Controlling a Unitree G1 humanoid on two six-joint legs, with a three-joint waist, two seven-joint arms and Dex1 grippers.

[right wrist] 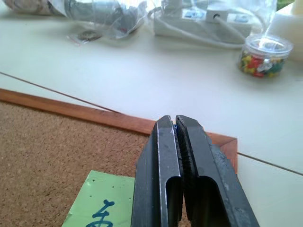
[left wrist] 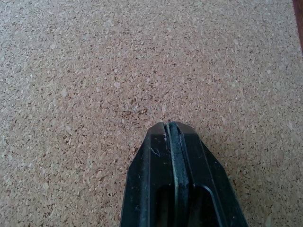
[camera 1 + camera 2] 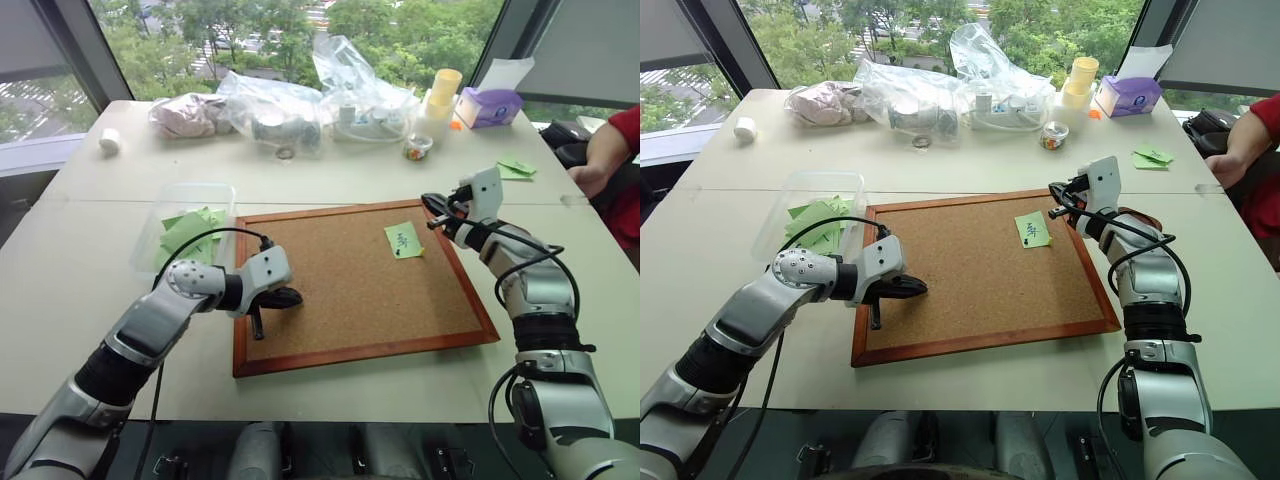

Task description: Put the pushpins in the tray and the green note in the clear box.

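Fingers pressed shut on both: right gripper [image 1: 176,124] above the corkboard's [image 3: 350,290] far corner, perhaps pinching a pushpin, hard to tell; left gripper [image 2: 172,130] empty over bare cork. Judged mid pin removal; next, carry to tray. Green note [image 3: 403,240] on cork. Clear box [image 3: 150,235] holding plain green notes [image 3: 190,228].

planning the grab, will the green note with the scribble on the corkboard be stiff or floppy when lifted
Probably floppy: the green note looks like a thin paper square lying flat on the corkboard. Likely very light, so a push may slide or curl it. Lying flat, it offers little edge for the right gripper to pinch.
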